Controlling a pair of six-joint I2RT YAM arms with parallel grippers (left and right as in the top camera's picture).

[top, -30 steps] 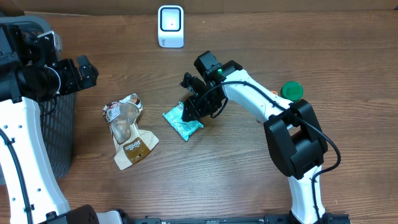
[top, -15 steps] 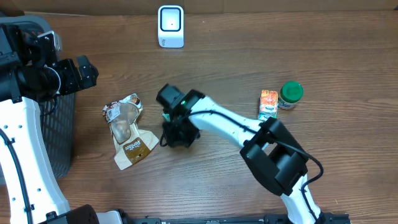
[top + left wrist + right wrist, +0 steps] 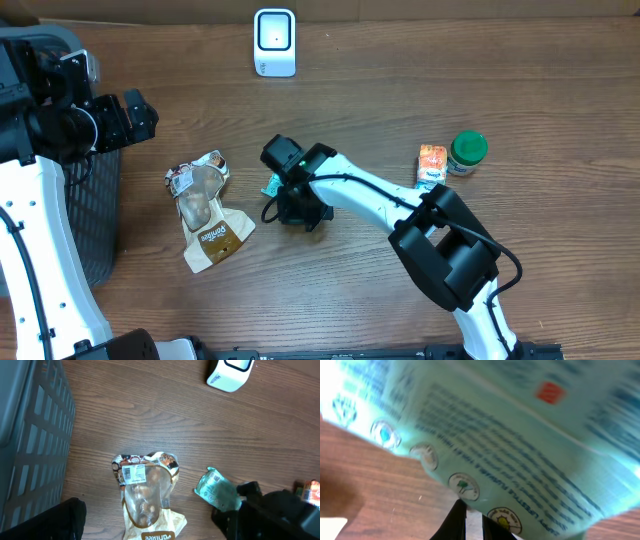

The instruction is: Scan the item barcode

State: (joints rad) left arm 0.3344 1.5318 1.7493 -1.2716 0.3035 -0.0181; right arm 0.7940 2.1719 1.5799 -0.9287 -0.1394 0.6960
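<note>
The right arm has come down closer to the table since a second ago. In the last half second the right gripper (image 3: pixel 299 207) has nudged toward one o'clock, so a corner of the teal packet (image 3: pixel 216 491) now peeks out at its ten o'clock. The packet lay in plain sight a second back.

Starting nearest the robot, the right arm reaches out from six o'clock across the wooden table (image 3: pixel 560 100). Just out from there, at eight o'clock of the gripper and apart from it, a brown snack pouch (image 3: pixel 210 225) lies flat, clear window up. A white barcode label sits near its far end.

At mid-table the gripper sits right over the packet! In the right wrist view the printed teal film fills the frame, tilted over the wood. The slim fingertips (image 3: pixel 456 521) are drawn close together on its lower edge, so the jaws are clamped on the packet.

Out at three o'clock an orange carton (image 3: pixel 432 165) stands just beside a green-lidded jar (image 3: pixel 468 150). At nine o'clock the left gripper (image 3: pixel 146 110) hangs over the grey basket (image 3: pixel 100 215), jaws wide apart and holding nothing. At the far edge, twelve o'clock, is the white scanner (image 3: pixel 274 42), well apart from the packet.
</note>
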